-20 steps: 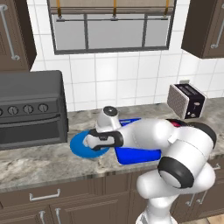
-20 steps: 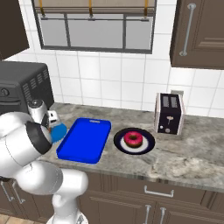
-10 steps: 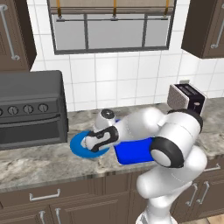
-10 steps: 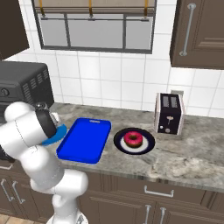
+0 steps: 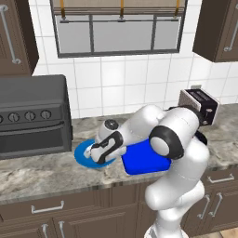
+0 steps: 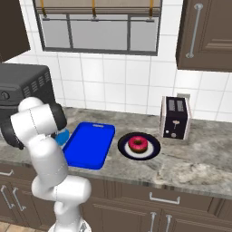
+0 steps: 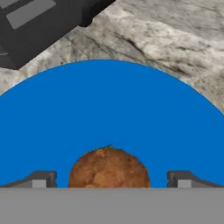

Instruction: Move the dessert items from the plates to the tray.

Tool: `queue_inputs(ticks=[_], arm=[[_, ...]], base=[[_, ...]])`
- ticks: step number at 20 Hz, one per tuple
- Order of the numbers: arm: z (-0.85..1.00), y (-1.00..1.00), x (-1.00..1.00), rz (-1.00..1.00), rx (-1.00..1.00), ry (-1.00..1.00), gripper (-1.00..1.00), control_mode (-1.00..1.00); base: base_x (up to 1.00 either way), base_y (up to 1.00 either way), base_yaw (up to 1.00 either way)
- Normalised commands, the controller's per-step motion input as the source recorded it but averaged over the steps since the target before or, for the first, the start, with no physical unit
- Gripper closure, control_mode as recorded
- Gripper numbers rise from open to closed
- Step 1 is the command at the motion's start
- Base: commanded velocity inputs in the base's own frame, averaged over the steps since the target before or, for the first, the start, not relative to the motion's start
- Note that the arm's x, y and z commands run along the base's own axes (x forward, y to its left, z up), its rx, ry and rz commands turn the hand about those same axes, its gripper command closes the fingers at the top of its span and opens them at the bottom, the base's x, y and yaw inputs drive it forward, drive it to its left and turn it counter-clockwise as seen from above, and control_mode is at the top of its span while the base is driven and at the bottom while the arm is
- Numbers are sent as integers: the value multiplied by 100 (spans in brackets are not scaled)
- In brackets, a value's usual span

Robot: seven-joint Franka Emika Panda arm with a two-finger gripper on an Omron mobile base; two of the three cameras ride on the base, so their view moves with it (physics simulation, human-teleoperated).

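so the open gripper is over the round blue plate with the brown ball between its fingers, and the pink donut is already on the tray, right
Not quite. The pink donut is not on the tray; the right base view shows it on the small dark-rimmed plate beside the tray. The rest holds: in the hand view the open gripper straddles the brown ball on the round blue plate.

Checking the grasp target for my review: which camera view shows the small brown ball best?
The hand view: the brown ball sits large on the round blue plate, centred between the open gripper's fingertips. In the left base view the hand covers it; in the right base view the arm does.
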Motion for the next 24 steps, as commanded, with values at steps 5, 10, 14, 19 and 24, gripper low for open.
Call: queue_inputs(ticks=[5, 10, 14, 19, 24], arm=[[-31, 25, 21, 0, 0, 0, 100, -100], [-29, 1, 2, 0, 2, 0, 100, -100], [-36, -2, -12, -7, 2, 10, 100, -100], [6, -5, -6, -16, 0, 6, 100, -100], [69, -20, 0, -5, 0, 0, 100, -100]], base=[[0, 0, 0], [0, 0, 0], [0, 0, 0], [0, 0, 0], [0, 0, 0]])
